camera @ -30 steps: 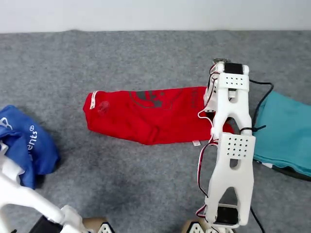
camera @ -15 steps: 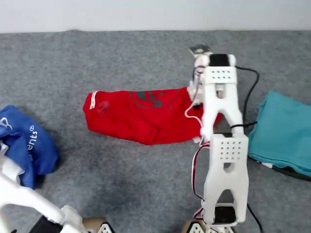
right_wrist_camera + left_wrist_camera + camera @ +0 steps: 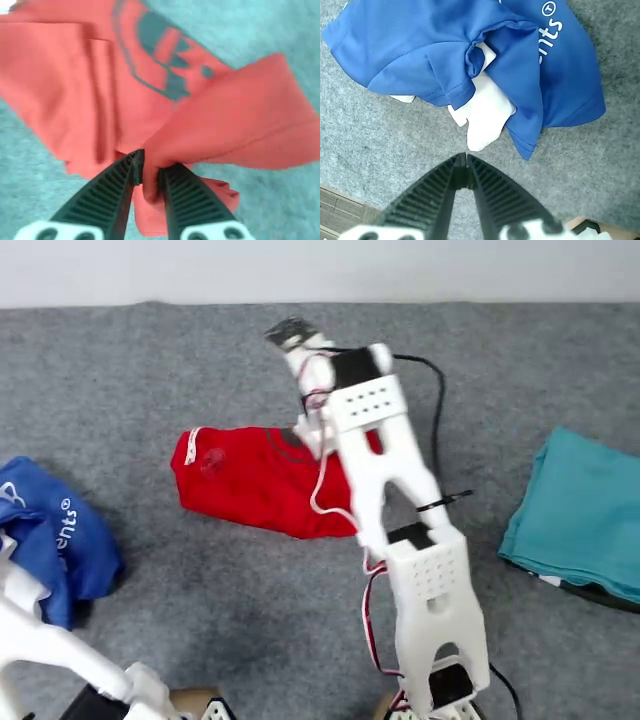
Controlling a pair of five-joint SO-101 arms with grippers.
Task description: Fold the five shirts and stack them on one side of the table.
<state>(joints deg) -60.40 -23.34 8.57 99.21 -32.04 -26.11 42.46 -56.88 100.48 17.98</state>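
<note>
The red shirt point(image 3: 235, 490) lies mid-way across the grey surface point(image 3: 250, 620), long axis side to side, with the right gripper point(image 3: 148, 170) clamped on a lifted fold of it. A folded teal shirt point(image 3: 580, 520) lies well to its right. A crumpled blue shirt point(image 3: 50, 530) sits at the left edge, just beyond the left gripper point(image 3: 466, 161), which is closed on nothing.

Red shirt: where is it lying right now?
In the high view, the red shirt lies mid-table between the blue shirt and the teal shirt, one edge pinched in the right end effector.
</note>
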